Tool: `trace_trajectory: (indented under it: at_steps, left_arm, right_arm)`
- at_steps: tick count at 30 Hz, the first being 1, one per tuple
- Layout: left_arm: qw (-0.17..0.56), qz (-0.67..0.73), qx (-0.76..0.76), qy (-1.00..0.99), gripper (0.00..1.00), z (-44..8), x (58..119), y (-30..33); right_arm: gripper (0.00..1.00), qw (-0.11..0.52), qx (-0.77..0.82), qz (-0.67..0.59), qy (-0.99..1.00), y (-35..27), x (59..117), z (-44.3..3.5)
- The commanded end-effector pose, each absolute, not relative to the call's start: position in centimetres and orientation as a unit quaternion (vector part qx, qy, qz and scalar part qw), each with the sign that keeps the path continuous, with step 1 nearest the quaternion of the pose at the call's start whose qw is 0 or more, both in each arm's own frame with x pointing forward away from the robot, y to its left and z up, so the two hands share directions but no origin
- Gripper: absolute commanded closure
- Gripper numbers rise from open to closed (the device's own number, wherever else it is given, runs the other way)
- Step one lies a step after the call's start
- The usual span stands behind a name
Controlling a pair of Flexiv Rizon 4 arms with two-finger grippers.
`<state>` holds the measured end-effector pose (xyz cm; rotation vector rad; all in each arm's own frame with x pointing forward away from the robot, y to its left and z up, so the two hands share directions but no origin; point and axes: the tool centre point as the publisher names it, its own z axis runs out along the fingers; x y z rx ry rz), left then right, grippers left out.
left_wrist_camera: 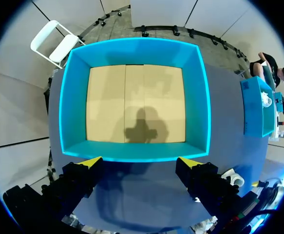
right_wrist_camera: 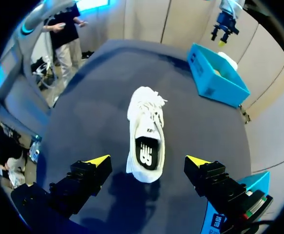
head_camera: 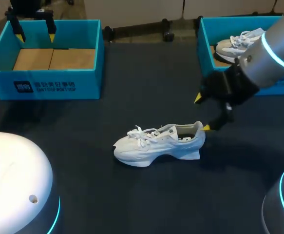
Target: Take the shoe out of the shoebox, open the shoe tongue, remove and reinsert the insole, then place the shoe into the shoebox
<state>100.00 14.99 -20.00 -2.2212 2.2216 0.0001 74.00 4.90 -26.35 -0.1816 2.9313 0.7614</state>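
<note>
A white sneaker [head_camera: 156,143] stands upright on the dark table, toe to the left, heel to the right, laces tied and the insole visible in its opening [right_wrist_camera: 146,152]. My right gripper [head_camera: 203,112] hangs open just behind its heel, nothing between the yellow tips; in the right wrist view the gripper [right_wrist_camera: 147,163] straddles the heel from above. The left gripper [head_camera: 35,30] hovers open over an empty blue shoebox [head_camera: 85,73] at the back left, whose cardboard floor [left_wrist_camera: 134,103] lies ahead of the gripper [left_wrist_camera: 140,162]. A second blue shoebox [head_camera: 206,44] at the back right holds another white shoe [head_camera: 234,45].
A white rounded robot base [head_camera: 15,187] fills the near left corner. Another arm segment [head_camera: 283,200] rises at the near right. Dark table surface [head_camera: 107,195] stretches around the sneaker.
</note>
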Motion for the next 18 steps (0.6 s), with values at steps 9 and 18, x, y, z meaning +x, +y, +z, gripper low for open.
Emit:
trace_trajectory:
  at_steps: [9,18]
  left_arm:
    - [0.0,0.0,-0.707,0.707,0.0,-20.0,100.0,15.0]
    - [0.0,0.0,-0.707,0.707,0.0,-20.0,100.0,15.0]
  right_arm:
    - [0.0,0.065,-0.059,0.328,0.941,-0.6,75.1,-27.9]
    - [0.0,0.068,-0.061,0.362,0.928,-1.5,76.0,-30.0]
